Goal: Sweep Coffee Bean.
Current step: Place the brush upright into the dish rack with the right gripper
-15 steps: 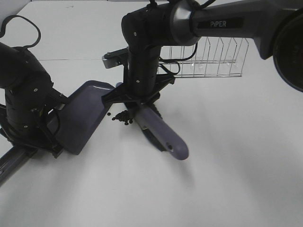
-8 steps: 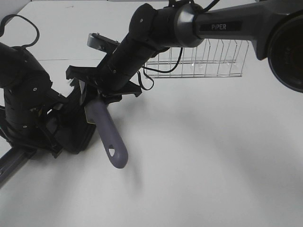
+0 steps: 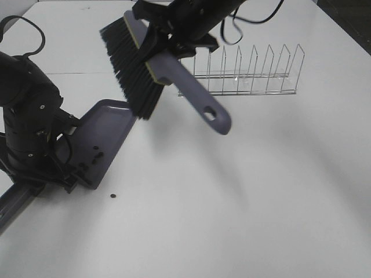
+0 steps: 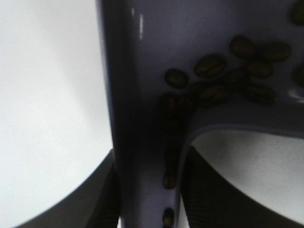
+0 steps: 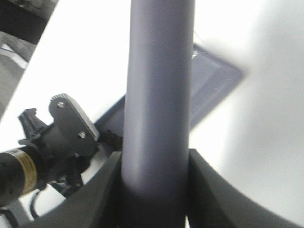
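Right gripper (image 5: 154, 187) was clamped tight on the brush (image 3: 174, 72) handle, the brush up in the air over the table (image 3: 261, 191), bristles hanging above the dustpan (image 3: 107, 130). Left gripper (image 4: 149, 190) squeezed the dustpan's handle from both sides. Coffee beans (image 4: 223, 78) lay bunched at the back of the pan, by the handle. One stray bean (image 3: 113, 196) sat on the table just beside the pan. A wire rack (image 3: 249, 75) stood behind.

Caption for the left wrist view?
Left gripper holds the dustpan; coffee beans gathered inside it.
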